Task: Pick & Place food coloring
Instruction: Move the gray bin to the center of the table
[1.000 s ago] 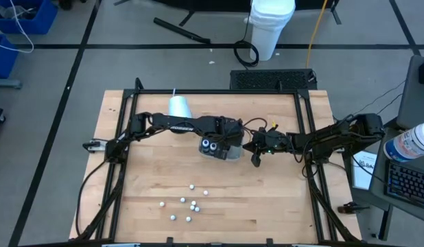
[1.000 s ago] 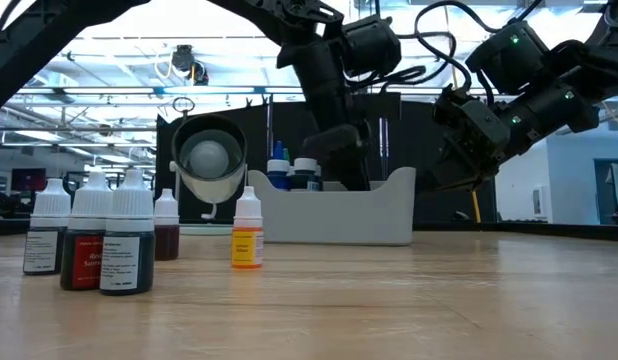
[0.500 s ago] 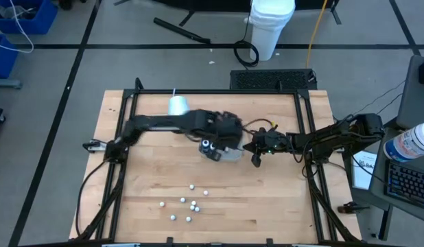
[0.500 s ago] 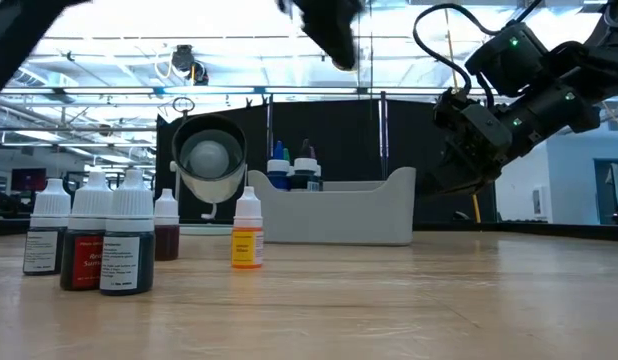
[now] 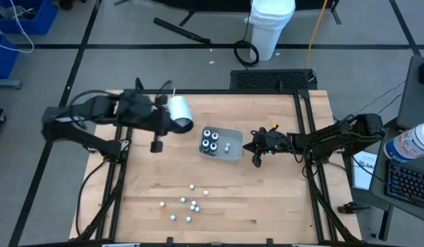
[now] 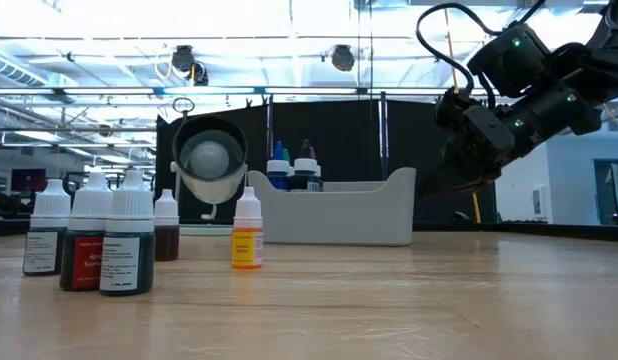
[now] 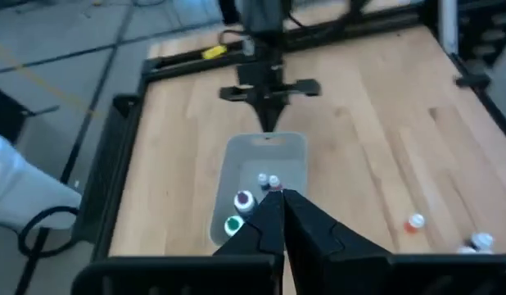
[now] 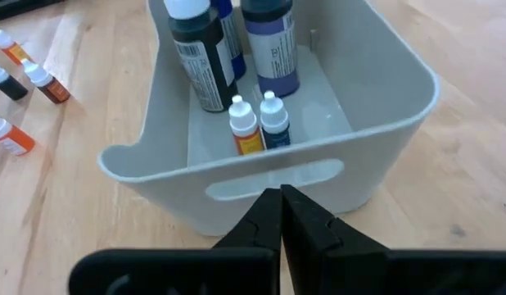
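**Operator:** Report status, left side first.

**Arm:** My left gripper [image 5: 156, 145] hangs over the table's left part, fingers pressed together on nothing. It is just beside the white lamp [image 5: 180, 112], which stands with its head tilted. The loose food coloring bottles [image 5: 191, 204] stand in a cluster near the front edge, well apart from both my grippers. The tray [image 5: 234, 155] sits mid-table and holds four larger bottles [image 5: 210, 139] plus two small ones. My right gripper [image 5: 256, 160] waits just beside the tray, fingers also pressed together and empty.

**Operator:** Procedure for the next pick?

**Arm:** I judge it so: spread the left fingers before descending, centre over one loose bottle, and grip below its cap. (They stand close together, so a neighbour may tip.) Release it upright in a free part of the tray.

**Operator:** Any labels?

**Arm:** There are printed labels on the bottles, but none is legible.
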`<state>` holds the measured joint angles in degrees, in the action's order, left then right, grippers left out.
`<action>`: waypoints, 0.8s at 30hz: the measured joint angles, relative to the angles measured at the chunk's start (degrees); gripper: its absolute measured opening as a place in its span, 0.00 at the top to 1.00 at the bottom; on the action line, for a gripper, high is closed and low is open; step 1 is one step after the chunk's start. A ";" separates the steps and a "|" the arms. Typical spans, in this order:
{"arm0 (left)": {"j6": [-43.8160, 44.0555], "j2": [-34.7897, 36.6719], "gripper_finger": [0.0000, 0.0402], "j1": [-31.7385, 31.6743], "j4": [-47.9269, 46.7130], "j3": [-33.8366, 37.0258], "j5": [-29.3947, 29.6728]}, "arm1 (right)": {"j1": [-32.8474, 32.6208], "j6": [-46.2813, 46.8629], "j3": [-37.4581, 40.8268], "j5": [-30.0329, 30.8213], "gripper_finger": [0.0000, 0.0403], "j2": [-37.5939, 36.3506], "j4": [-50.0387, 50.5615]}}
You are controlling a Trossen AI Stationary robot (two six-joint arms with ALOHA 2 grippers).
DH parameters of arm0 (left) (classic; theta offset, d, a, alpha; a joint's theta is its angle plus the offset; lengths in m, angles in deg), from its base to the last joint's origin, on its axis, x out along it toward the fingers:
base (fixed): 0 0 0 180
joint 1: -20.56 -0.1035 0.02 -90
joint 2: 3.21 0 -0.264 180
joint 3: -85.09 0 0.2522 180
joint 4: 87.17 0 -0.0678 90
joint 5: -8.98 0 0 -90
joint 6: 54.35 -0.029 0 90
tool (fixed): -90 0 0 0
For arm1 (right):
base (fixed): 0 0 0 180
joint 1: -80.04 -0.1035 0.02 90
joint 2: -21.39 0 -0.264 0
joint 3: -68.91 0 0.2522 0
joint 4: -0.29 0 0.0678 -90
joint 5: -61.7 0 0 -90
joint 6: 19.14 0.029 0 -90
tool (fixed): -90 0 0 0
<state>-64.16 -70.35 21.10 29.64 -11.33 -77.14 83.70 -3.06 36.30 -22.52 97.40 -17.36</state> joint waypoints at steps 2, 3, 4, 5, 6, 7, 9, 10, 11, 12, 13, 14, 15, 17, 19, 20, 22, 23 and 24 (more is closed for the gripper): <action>1.75 5.46 0.99 -0.04 6.42 9.64 -1.08 | 0.00 -0.98 0.00 -0.02 1.00 -0.02 -0.46; 2.34 7.90 0.99 0.00 10.27 14.28 -2.19 | 0.00 -1.48 0.00 -0.11 1.00 -0.02 -0.47; 2.90 10.15 0.99 0.07 14.48 18.64 -3.22 | 0.00 -1.88 0.00 -0.44 1.00 -0.02 -0.47; 3.11 12.12 0.98 0.08 18.43 22.68 -4.61 | 0.00 -2.24 0.00 -1.12 1.00 -0.02 -0.51; 3.47 13.88 0.98 0.10 22.11 26.76 -5.49 | -0.02 -2.68 0.00 -1.50 1.00 -0.02 -0.55; 3.81 15.43 0.98 0.20 26.09 30.62 -6.07 | -0.04 -3.19 0.00 -1.63 1.00 -0.02 -0.53; 4.17 17.60 0.99 0.31 33.60 38.11 -6.42 | -0.04 -3.71 0.00 -3.09 1.00 -0.02 -0.53; 4.20 18.46 0.99 0.34 37.56 41.58 -6.47 | -0.04 -3.87 0.00 -3.79 1.00 -0.02 -0.53; 4.53 19.23 0.99 0.35 41.68 44.73 -6.71 | -0.04 -4.14 0.00 -4.86 1.00 -0.02 -0.53; 5.08 19.82 0.99 0.34 46.04 47.78 -6.68 | -0.04 -4.34 0.02 -6.01 1.00 -0.02 -0.61; 5.54 20.19 0.99 0.32 50.11 50.33 -6.66 | -0.19 -4.65 0.02 -7.07 1.00 -0.02 -0.75; 5.84 20.41 0.99 0.28 53.79 52.72 -6.70 | -0.55 -5.01 0.02 -7.39 1.00 -0.02 -0.93; 5.82 20.50 0.99 0.34 56.73 55.04 -6.87 | -1.10 -5.60 0.02 -7.22 1.00 -0.02 -1.14; 5.34 20.49 0.99 0.76 62.02 59.30 -6.92 | -2.54 -7.44 0.04 -5.98 1.00 -0.02 -1.84; 4.48 20.49 0.99 0.82 67.49 63.17 -6.86 | -3.95 -9.11 0.07 -5.42 1.00 -0.02 -2.71; 4.33 20.48 0.99 0.58 70.27 64.90 -6.51 | -4.59 -9.82 0.07 -5.39 1.00 -0.02 -3.16; 5.03 20.43 0.99 -0.42 75.26 67.82 -5.42 | -5.77 -10.66 0.07 -5.78 1.00 -0.37 -3.94; 5.87 20.42 0.99 -0.94 77.40 69.07 -5.38 | -6.46 -10.65 0.07 -5.77 1.00 -0.79 -3.97; 6.55 20.45 0.99 -1.34 79.01 70.26 -5.41 | -7.15 -10.26 0.04 -5.63 1.00 -1.10 -4.01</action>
<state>-57.61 -49.90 19.76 108.66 58.93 -82.55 76.55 -13.31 36.34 -28.15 96.30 -21.36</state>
